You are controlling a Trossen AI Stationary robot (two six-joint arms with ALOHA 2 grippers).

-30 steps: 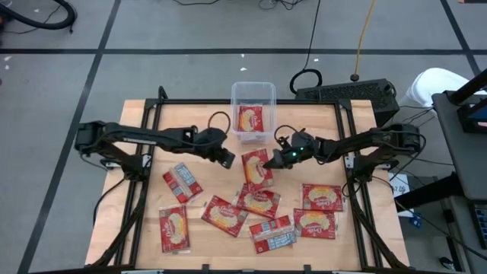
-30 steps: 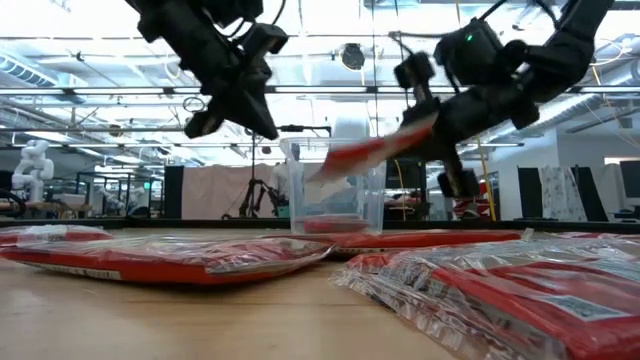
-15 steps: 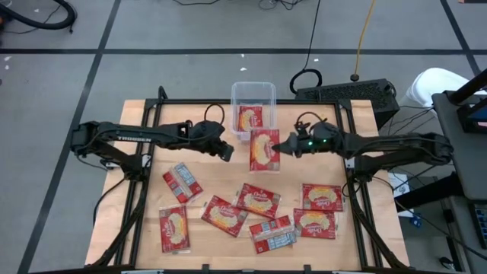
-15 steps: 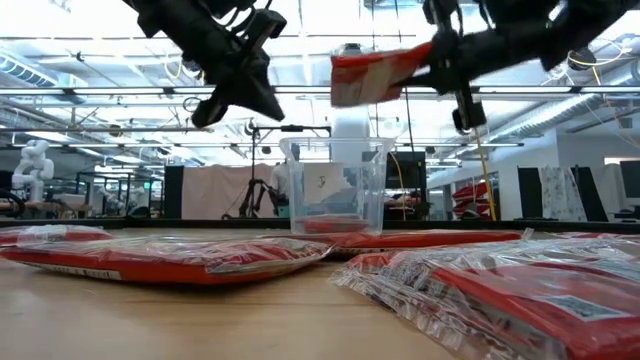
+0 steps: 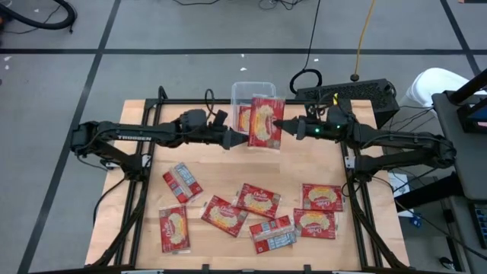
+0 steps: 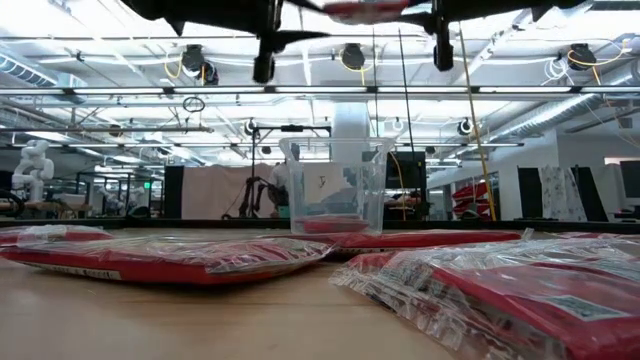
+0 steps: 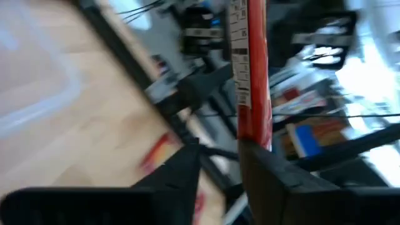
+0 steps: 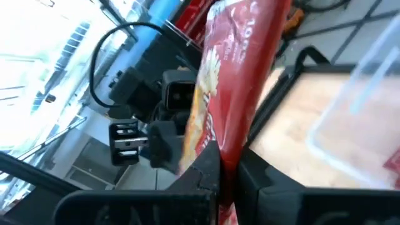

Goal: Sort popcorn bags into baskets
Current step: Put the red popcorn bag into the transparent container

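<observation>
One red popcorn bag is held high and level over the near side of the clear tub. It shows edge-on at the top of the low view. My right gripper is shut on it. My left gripper is open and level, right at the bag's left near corner. In the left wrist view the bag's edge stands just past my fingers. Another bag lies in the tub. Several more bags lie flat on the table. My right gripper pinches the bag by its right long edge, about midway along, between both fingers. The fingers come in level from the table's right. The bag is lifted clear and lies roughly flat, face up. My left gripper is open at the bag's left corner; I cannot tell whether it touches.
Loose bags lie over the table's near half, at the left, near left, middle and right. Bare wood lies between them and the tub. In the low view, near bags fill the foreground.
My right gripper has lifted the bag off the table's middle and carried it up and toward the far edge, over the tub, levelling it out. My left gripper has risen and moved right toward the bag, turning level.
</observation>
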